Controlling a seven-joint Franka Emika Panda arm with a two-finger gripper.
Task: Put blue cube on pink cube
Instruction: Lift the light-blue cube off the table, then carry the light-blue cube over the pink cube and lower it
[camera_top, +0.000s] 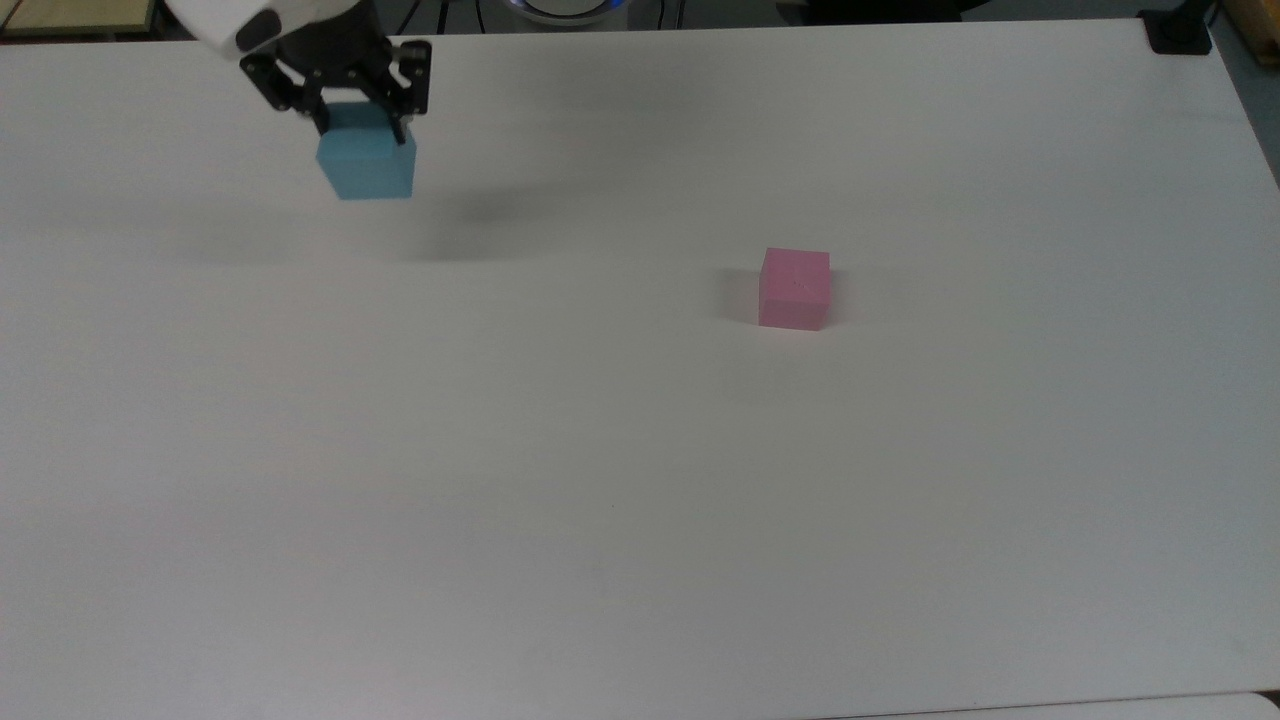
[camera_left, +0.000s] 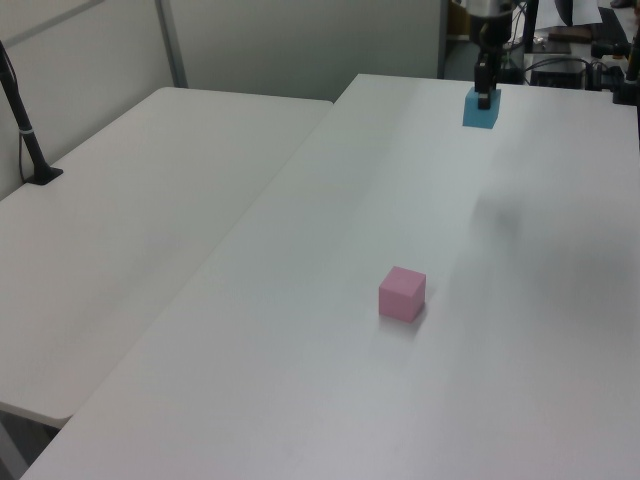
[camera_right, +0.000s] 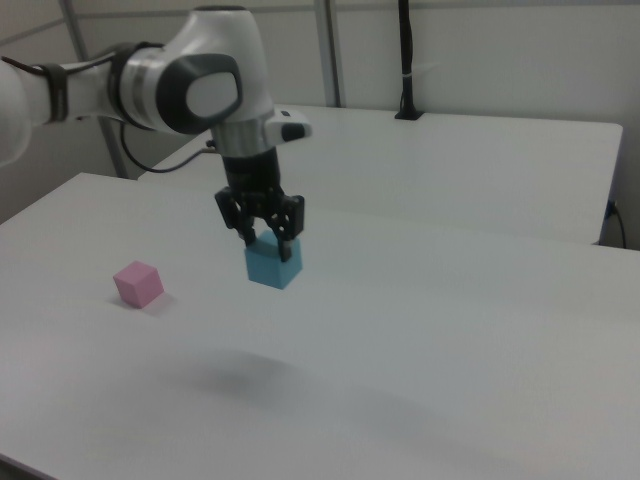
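At the top view's far left, the gripper (camera_top: 355, 105) is hanging above the white table (camera_top: 640, 480), and its two black fingers are pinching the blue cube (camera_top: 367, 165) by its upper part, one finger on each side. The blue cube is hanging in the air, clear of the table, with its lower part sticking out below the fingertips. Its soft shadow is lying on the table a little to the top view's right of it and nearer to the camera.

Further to the top view's right, well apart from the blue cube, the pink cube (camera_top: 795, 288) is sitting flat on the table, alone, with nothing touching it.

In the left view, the pink cube (camera_left: 402, 293) is sitting near the middle of the table (camera_left: 300, 400), and the blue cube (camera_left: 481, 107) is hanging in the gripper (camera_left: 484, 94) at the far end, toward the left view's right.

In the right view, the order is the same as in the left view: the pink cube (camera_right: 138, 283) is sitting at the right view's left, and to its right the gripper (camera_right: 263, 232) is pointing straight down with the blue cube (camera_right: 274, 263) between its fingers, well above the table (camera_right: 450, 380). The white arm (camera_right: 190, 85) is reaching in from the right view's left. Behind this table, a second white table (camera_right: 480, 160) is standing, with a black pole (camera_right: 405, 60) at its far edge.
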